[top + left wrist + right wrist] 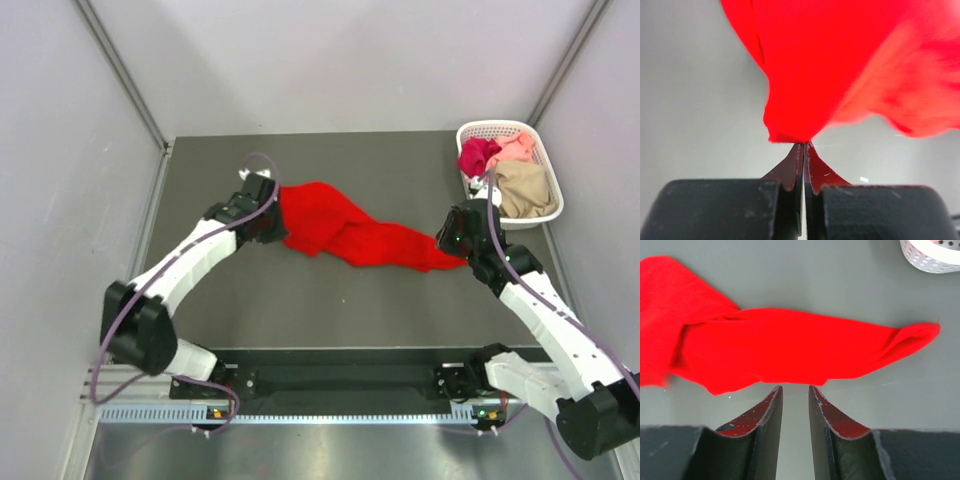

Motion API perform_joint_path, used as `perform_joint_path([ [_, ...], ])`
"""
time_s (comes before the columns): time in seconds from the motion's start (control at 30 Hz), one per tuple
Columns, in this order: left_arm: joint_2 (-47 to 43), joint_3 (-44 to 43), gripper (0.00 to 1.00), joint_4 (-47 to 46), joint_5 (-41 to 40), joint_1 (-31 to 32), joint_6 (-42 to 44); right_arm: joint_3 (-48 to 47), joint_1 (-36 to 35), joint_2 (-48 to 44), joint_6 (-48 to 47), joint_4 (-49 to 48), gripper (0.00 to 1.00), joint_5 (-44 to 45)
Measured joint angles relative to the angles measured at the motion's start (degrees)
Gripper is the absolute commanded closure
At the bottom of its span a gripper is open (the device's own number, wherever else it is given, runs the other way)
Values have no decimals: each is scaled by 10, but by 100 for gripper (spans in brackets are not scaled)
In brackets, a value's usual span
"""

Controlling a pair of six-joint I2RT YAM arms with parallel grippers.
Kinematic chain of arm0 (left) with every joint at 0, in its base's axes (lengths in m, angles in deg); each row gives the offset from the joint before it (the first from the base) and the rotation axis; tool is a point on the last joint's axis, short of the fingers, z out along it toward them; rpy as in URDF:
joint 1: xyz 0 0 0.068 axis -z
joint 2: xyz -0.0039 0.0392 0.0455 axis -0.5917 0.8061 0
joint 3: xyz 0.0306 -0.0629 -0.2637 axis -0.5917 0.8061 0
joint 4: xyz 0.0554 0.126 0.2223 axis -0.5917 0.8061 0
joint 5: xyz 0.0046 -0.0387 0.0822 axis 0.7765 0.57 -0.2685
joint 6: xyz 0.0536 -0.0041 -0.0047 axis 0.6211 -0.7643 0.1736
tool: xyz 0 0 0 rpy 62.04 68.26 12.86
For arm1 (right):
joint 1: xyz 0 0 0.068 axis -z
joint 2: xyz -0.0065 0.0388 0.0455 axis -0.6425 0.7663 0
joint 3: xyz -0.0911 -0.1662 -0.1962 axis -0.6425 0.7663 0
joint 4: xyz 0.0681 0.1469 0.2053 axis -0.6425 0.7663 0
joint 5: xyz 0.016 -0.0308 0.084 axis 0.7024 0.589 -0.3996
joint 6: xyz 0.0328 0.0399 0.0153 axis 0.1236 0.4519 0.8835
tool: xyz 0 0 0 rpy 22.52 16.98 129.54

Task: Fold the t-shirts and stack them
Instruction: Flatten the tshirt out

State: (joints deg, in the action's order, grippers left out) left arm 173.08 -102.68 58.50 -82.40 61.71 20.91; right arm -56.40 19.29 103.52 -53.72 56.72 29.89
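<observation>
Left tool (803,146) pinches red t-shirt (345,235); right tool (795,388), slightly apart, beside its edge.

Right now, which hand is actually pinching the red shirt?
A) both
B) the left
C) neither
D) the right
B: the left hand is shut on an edge of the red shirt, while the right hand has its fingers apart with the cloth lying just beyond them.
</observation>
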Motion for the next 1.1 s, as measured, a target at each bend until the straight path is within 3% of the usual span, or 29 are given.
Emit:
perform_joint_path([
  [0.17, -110, -66, 100, 62, -16, 0, -20, 10, -1, -8, 12, 18, 71, 24],
  [0.33, -155, -71, 100, 103, -22, 0, -35, 19, 7, -9, 36, 38, 71, 60],
  [0.47, -131, -52, 100, 110, -23, -8, -35, 16, 13, -1, 45, 41, 71, 67],
  [0.63, -7, -57, 100, 95, 13, -44, -28, 13, 13, 8, 45, 39, 70, 66],
  [0.73, 84, -101, 82, 94, 30, -67, -16, 14, 13, 10, 44, 33, 70, 65],
  [0.77, 122, -134, 67, 112, 33, -76, -11, 14, 13, 13, 44, 30, 70, 65],
  [0.8, 145, -156, 62, 113, 32, -83, -5, 14, 13, 17, 43, 27, 70, 64],
  [0.93, 166, -188, 54, 116, -11, -105, 10, 15, 13, 32, 40, 14, 70, 55],
  [1.1, 75, -123, 53, 104, -64, -89, 25, 15, 14, 36, 32, -2, 70, 42],
])
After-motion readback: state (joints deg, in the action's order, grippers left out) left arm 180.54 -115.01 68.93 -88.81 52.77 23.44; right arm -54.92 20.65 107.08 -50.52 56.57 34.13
